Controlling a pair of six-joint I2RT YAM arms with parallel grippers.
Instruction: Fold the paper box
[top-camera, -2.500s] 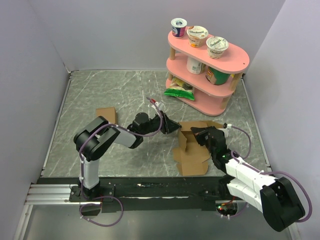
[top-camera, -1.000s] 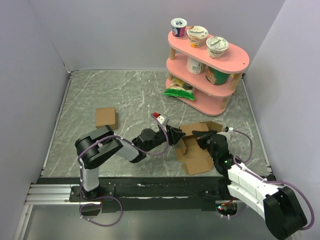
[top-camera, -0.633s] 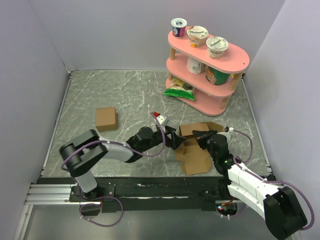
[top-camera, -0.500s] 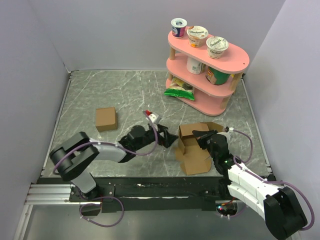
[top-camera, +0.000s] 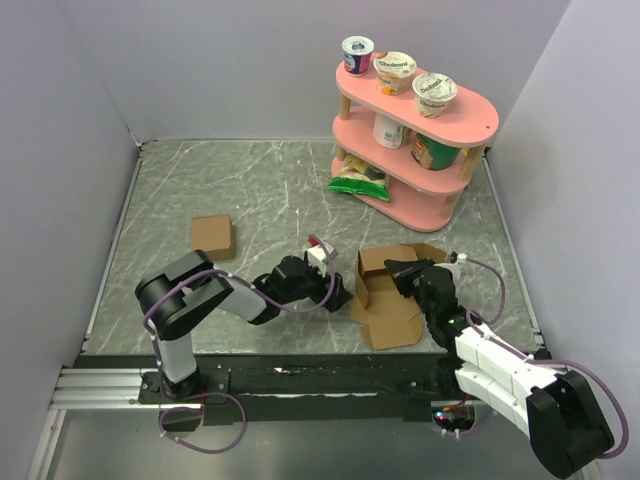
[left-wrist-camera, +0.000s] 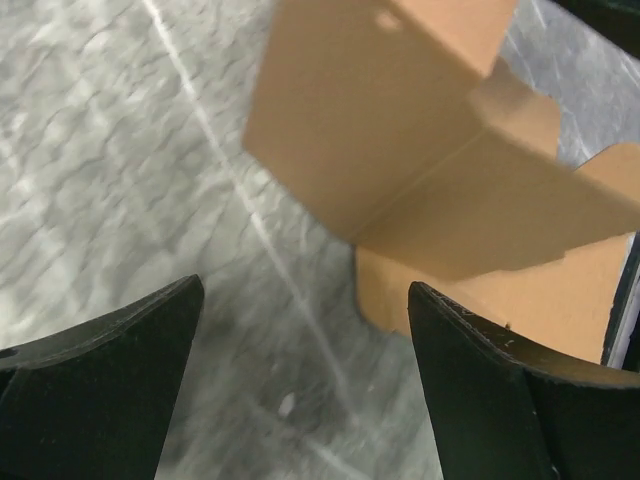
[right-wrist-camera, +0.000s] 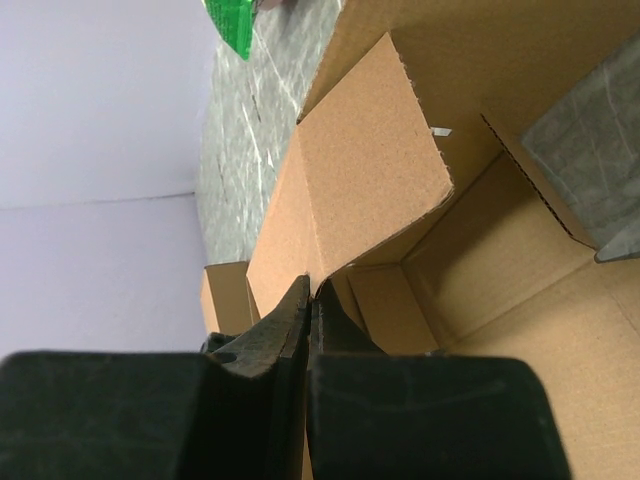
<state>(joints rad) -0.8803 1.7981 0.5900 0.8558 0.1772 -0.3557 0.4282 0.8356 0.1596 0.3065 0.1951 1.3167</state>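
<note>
Left pincer (left-wrist-camera: 305, 295) gapes wide with nothing between its fingers, pointed at the upright left wall of the paper box (top-camera: 388, 300) and stopping just short of it. The right pincer (right-wrist-camera: 308, 290) is closed to a hairline. Its tips sit at the top edge of a box wall where two panels meet, so it seems to be nipping that card, though the wrist view does not plainly show card between the tips.

The paper box sits on the bench (top-camera: 250, 190) on the near side of the pink shelf (top-camera: 475, 120), open at the top. Its nearest flap lies flat on the bench and another flap leans back toward the shelf.

A couple of seconds ago the carton lay more splayed, its left flaps sprawling outward. Since then the left pincer has come down from the shelf side and pressed into the carton's left side. It backed off half a second ago and has now closed in again. That left wall now stands nearly upright, and the right pincer has kept its place throughout the last second.

I judge one side to be raised and steadied, while the flat and leaning flaps are not yet folded in, so the fold is partway at best. The brown cube (top-camera: 212, 236), well to the shelf's left, has not moved.
</note>
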